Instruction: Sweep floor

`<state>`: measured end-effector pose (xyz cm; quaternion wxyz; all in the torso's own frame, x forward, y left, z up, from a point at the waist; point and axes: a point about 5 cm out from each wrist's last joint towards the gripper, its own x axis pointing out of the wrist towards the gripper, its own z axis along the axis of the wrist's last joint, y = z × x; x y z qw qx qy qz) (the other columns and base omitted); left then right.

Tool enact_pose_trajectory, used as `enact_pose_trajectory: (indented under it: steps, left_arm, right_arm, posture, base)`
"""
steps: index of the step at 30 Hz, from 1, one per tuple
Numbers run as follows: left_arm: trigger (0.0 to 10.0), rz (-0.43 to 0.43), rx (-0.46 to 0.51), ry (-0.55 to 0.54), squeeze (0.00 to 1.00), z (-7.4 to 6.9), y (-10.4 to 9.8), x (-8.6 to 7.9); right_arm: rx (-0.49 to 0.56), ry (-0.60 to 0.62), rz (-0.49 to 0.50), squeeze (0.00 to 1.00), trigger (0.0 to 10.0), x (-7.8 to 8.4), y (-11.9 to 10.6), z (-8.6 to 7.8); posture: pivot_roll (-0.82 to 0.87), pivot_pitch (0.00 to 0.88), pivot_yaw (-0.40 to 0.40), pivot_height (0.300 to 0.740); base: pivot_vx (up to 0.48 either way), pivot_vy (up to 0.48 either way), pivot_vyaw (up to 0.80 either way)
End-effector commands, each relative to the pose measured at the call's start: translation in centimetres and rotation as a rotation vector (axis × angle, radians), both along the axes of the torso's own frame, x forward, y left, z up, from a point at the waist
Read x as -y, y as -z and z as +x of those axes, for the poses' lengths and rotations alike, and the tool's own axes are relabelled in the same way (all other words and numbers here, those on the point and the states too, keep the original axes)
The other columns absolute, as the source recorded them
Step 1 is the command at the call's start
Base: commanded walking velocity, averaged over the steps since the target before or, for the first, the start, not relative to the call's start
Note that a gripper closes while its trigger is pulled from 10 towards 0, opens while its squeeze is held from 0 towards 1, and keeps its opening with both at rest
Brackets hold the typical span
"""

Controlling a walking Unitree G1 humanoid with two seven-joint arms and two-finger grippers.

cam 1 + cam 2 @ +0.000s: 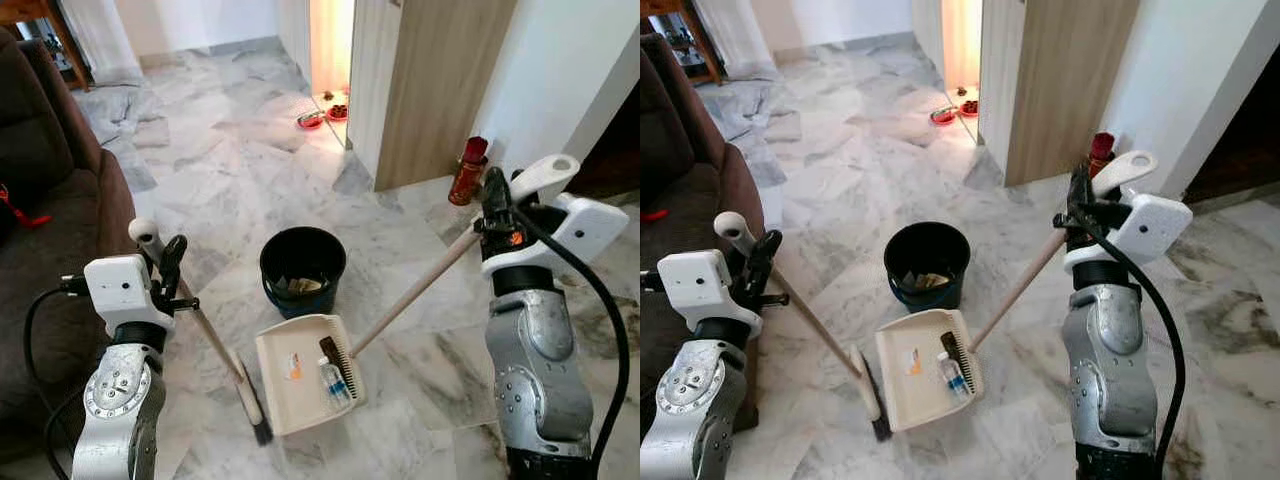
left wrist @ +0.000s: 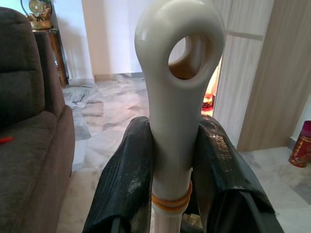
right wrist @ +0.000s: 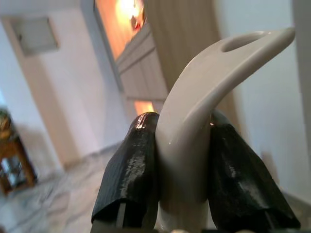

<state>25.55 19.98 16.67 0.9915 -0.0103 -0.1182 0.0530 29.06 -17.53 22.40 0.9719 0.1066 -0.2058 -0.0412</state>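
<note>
The left claw [image 1: 168,262] pinches the top of the broom [image 1: 215,345], its pale handle slanting down to the bristles at the left edge of the dustpan [image 1: 290,385]. The right claw [image 1: 494,200] clamps the dustpan's long handle, so the cream pan is held up off the marble floor [image 1: 220,160], likely to be emptied. In the pan lie a small bottle [image 1: 332,380] and an orange scrap. A black bin [image 1: 302,268] stands just beyond it.
</note>
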Motion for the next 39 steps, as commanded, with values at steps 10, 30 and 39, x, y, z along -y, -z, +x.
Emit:
enact_pose_trajectory:
  steps: [10, 30, 39]
  left_arm:
    - [10.0, 0.04, 0.072, -0.005, 0.0, -0.21, -1.34, 0.06]
    - [10.0, 0.059, 0.051, -0.014, 0.0, -0.18, -1.19, -0.12]
    - [10.0, 0.067, 0.048, -0.02, 0.0, -0.25, -1.17, -0.23]
  right_arm:
    - [0.2, 0.065, 0.04, 0.0, 10.0, 0.31, -3.63, -0.52]
    - [0.195, 0.053, 0.034, 0.0, 10.0, -0.03, -3.38, -0.41]
    - [0.189, 0.049, 0.027, 0.0, 10.0, -0.02, -3.31, -0.41]
  posture:
    - [0.0, 0.078, 0.046, 0.74]
    - [0.01, 0.095, 0.049, 0.74]
    - [0.01, 0.096, 0.048, 0.74]
  base:
    - [0.0, 0.0, 0.0]
    - [0.0, 0.0, 0.0]
    - [0.082, 0.0, 0.0]
